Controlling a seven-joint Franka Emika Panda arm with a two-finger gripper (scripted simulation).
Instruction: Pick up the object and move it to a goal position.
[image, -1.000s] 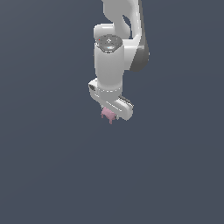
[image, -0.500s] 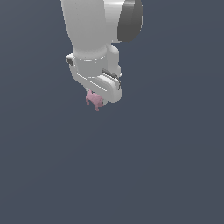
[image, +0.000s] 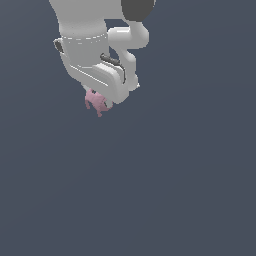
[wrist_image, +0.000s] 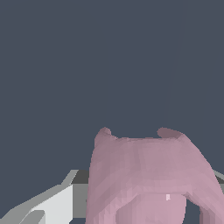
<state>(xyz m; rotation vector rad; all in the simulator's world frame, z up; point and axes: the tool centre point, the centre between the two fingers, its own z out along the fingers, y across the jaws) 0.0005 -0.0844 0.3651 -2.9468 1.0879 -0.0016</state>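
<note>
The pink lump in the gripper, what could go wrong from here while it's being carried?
1. The pink lump is tiny and irregular, and most of it hangs below the white gripper, so the hold may be shallow; it could slip out in transit.
2. In the wrist view the lump fills the lower right of the frame, hiding what lies beneath, so placement may be harder to judge.

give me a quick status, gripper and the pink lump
Gripper shut on pink lump, carried off the surface. Lump fills the lower right of the wrist view. Nothing seen in the way.
</note>
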